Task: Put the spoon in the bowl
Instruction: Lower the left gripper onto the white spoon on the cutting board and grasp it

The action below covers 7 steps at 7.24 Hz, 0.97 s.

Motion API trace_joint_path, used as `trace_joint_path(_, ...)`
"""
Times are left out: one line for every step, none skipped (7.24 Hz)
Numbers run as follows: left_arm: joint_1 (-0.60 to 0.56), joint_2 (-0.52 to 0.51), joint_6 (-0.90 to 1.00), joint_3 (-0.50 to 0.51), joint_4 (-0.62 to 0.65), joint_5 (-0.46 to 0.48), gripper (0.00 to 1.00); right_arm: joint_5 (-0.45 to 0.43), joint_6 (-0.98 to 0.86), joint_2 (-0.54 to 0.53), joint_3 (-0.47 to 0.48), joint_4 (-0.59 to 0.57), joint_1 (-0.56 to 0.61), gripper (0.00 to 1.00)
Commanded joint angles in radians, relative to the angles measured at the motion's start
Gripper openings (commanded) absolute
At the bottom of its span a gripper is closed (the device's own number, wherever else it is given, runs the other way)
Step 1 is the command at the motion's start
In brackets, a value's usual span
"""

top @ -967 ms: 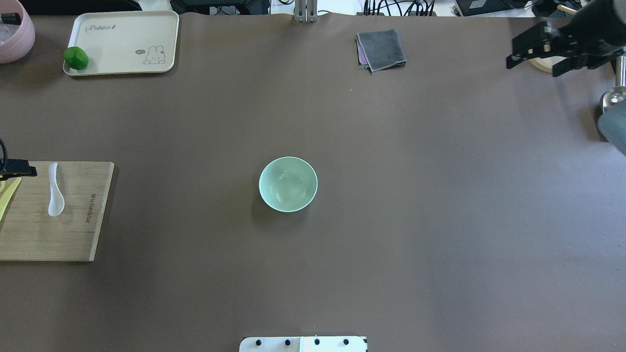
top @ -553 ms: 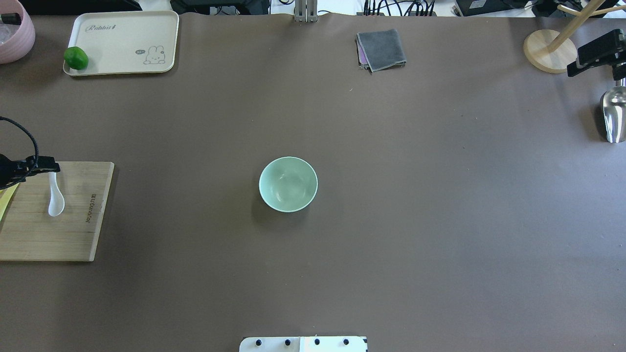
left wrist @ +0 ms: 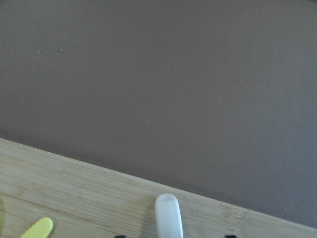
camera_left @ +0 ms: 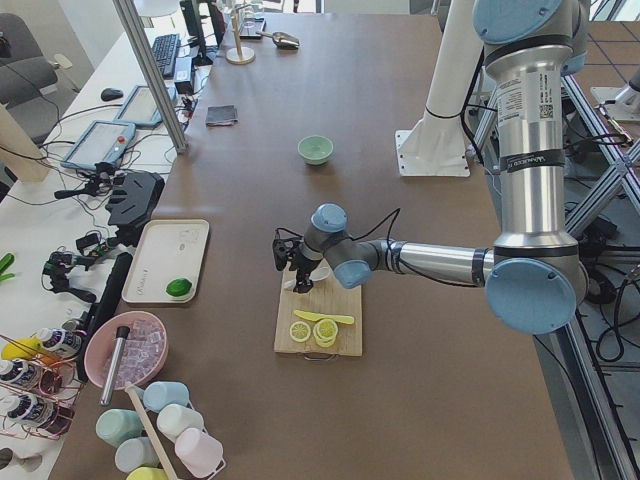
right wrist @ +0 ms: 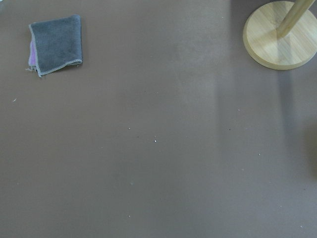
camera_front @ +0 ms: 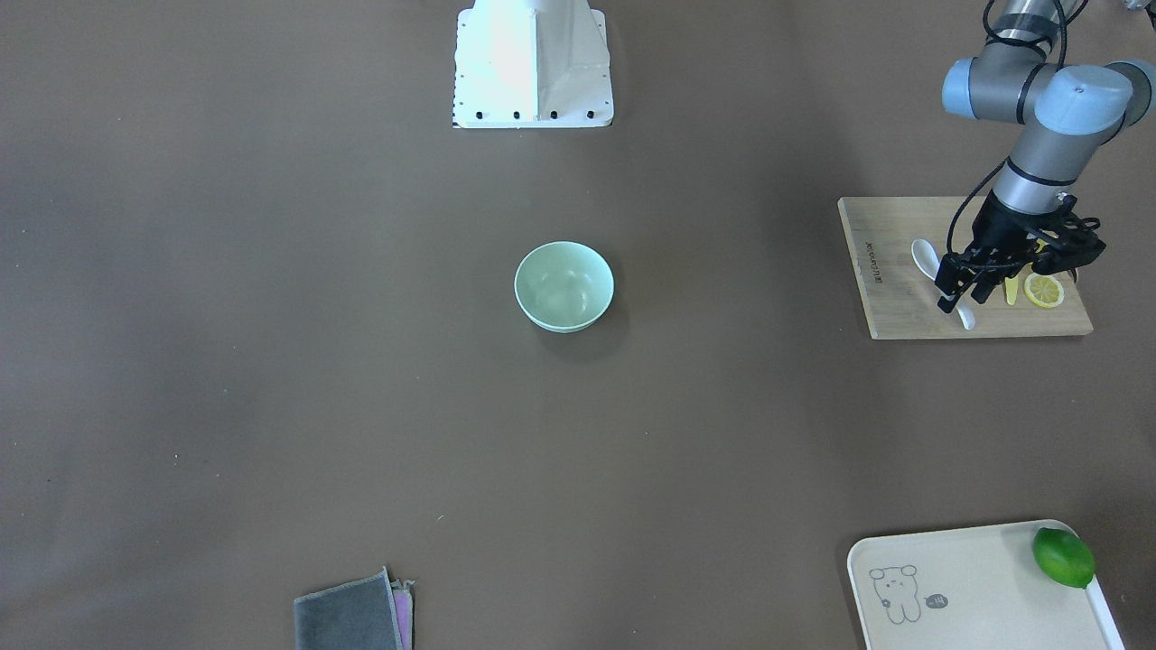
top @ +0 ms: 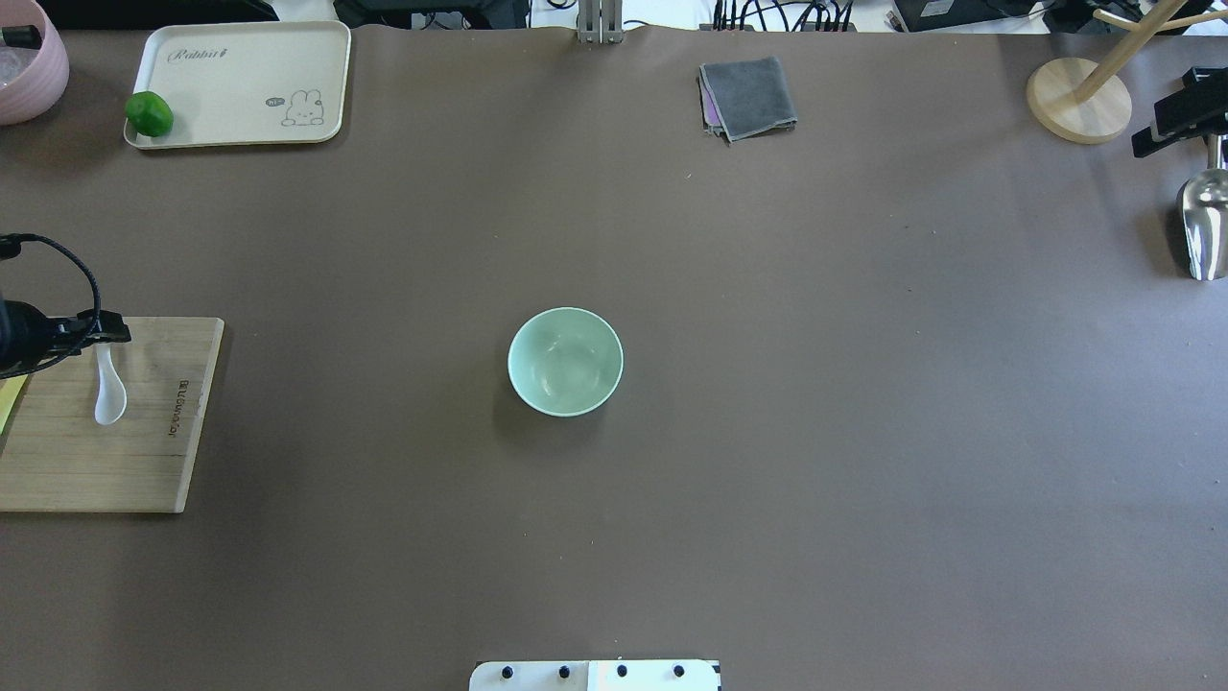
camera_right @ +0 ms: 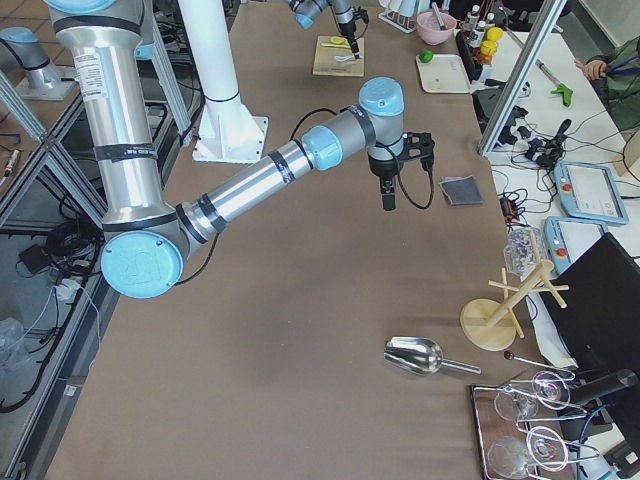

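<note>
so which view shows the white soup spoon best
Overhead exterior: the white soup spoon shows nearly whole; the left gripper covers its handle end. Front-facing: gripper crosses its middle. Left wrist: handle tip only. Side views: tiny. Right wrist: absent.

the glossy white spoon point(top: 109, 389) is laid flat, handle end under the left pincer point(top: 107, 332); the upright mint-green bowl point(top: 565, 362) is found well apart.

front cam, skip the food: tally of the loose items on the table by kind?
Bowls: 1 (mint-green bowl)
Utensils: 2 (white spoon, yellow knife)
Boards and trays: 2 (wooden cutting board, cream tray)
Cloths: 1 (grey cloth)
Total: 6
</note>
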Motion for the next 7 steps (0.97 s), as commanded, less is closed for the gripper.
trace_joint_path(0.007, 0.0, -0.001, 0.0, -0.001, -0.001, 0.47, -0.002, 0.0, -0.001, -0.002, -0.001, 0.0, 1.0)
trace_joint_path(0.011, 0.0, -0.001, 0.0, -0.001, 0.0, 0.22, -0.001, 0.0, -0.001, -0.002, 0.0, 0.0, 1.0)
trace_joint_path(0.011, 0.0, -0.001, 0.0, -0.001, 0.0, 0.0, -0.001, 0.001, -0.003, 0.0, 0.0, 0.0, 1.0)
trace_joint_path(0.011, 0.0, -0.001, -0.005, -0.003, -0.001, 0.0, -0.001, 0.003, -0.003, 0.0, 0.0, 0.0, 1.0)
trace_joint_path(0.01, -0.005, -0.003, -0.041, 0.0, -0.004, 0.0, -0.001, 0.004, -0.003, 0.0, 0.0, 0.0, 1.0)
trace_joint_path(0.01, -0.009, -0.007, -0.105, 0.017, -0.012, 0.0, -0.002, 0.006, -0.004, 0.0, 0.0, 0.0, 1.0)
trace_joint_path(0.011, -0.067, -0.083, -0.159, 0.08, -0.012, 0.0, -0.007, 0.004, -0.018, 0.0, 0.0, 0.0, 1.0)
